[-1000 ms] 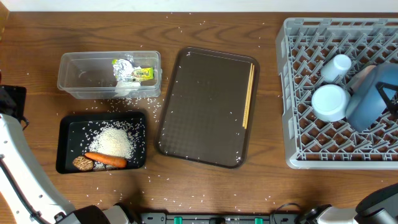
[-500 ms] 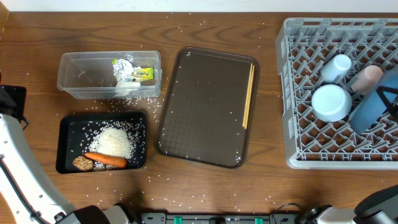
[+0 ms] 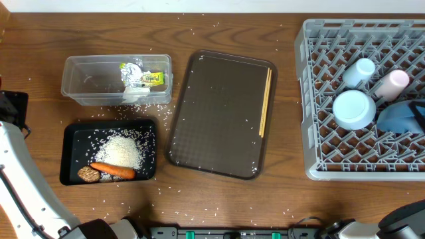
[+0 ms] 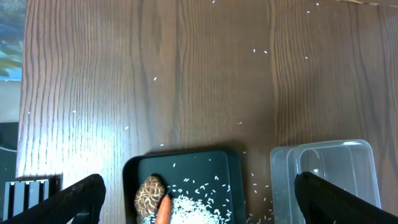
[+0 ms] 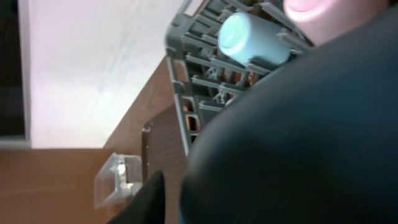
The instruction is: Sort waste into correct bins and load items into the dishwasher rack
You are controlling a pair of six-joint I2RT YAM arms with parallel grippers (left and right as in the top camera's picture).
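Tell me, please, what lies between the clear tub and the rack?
The brown tray lies there, with the chopsticks resting along its right edge. The overhead view shows this.

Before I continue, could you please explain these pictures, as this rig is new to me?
Two robot arms work at a table. One picture looks down from above; the other two come from wrist cameras. On the right, the grey dishwasher rack holds a white bowl, two cups and a blue plate. In the middle a brown tray carries chopsticks. At the left, a clear tub holds a wrapper; a black tray holds rice, a carrot and a brown lump. The left hand hangs open, empty. The plate fills the right wrist view; whether the right hand grips it is unclear.
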